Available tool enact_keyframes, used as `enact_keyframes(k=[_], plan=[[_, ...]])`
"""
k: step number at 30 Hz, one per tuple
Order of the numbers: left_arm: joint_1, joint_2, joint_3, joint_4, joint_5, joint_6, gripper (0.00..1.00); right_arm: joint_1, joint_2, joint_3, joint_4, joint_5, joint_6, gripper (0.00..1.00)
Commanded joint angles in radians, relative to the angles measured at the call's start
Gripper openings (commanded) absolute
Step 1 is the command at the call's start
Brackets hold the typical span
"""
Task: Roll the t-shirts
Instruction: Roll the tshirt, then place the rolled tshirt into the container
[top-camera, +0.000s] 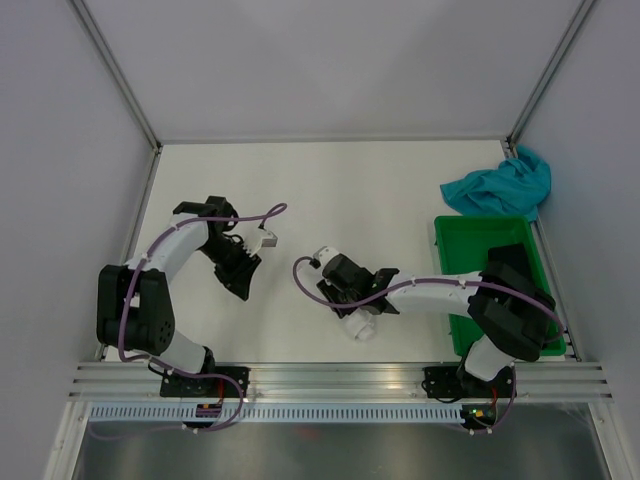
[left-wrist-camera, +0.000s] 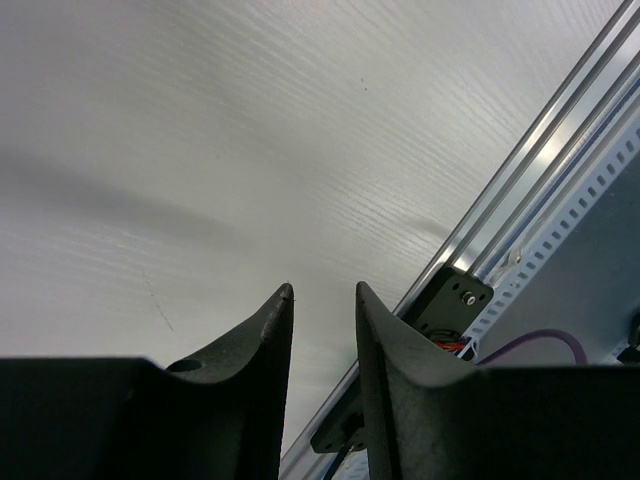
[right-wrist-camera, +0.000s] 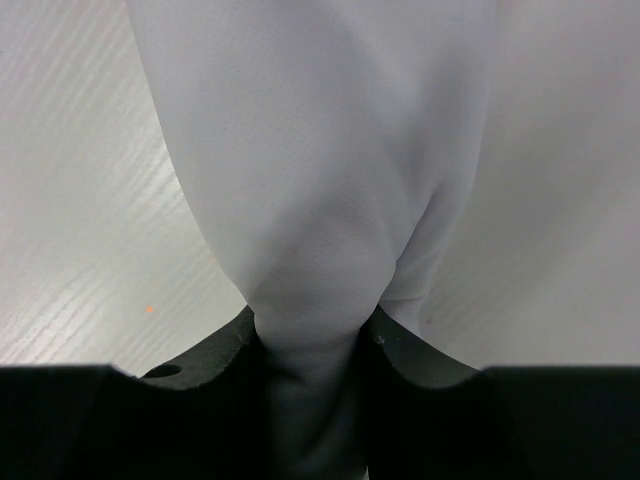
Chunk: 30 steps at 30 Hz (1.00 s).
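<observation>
R gripper (right-wrist-camera: 310, 325) clenched on bunched plain white cloth t-shirt (right-wrist-camera: 310, 150), cloth fanning out from jaws over white table (top-camera: 330, 180), near front centre. L gripper (left-wrist-camera: 323, 295) empty, jaws slightly apart. Crumpled teal-blue cloth t-shirt (top-camera: 500, 185) in far R corner, just behind green plastic bin (top-camera: 480, 245).

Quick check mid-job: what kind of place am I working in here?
Probably a lab robot cell: plain panel walls box in a white table, and an aluminium rail runs along its near edge. A green bin and teal t-shirt lie at the right.
</observation>
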Motion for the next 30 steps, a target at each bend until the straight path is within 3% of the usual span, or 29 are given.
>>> enact_keyframes(k=[1,11,18,30], plan=[[0.004,-0.012,0.022,0.050,0.022,-0.075,0.37,-0.048,-0.026,-0.068,-0.092,0.010,0.057,0.00],[0.004,-0.040,0.021,0.076,0.055,-0.073,0.37,-0.212,-0.250,-0.200,-0.026,-0.039,0.118,0.00],[0.004,-0.049,0.015,0.082,0.067,-0.062,0.37,-0.361,-0.414,-0.249,0.016,-0.111,0.077,0.00],[0.004,-0.051,0.012,0.091,0.078,-0.056,0.37,-0.515,-0.433,-0.246,0.056,-0.278,0.027,0.00]])
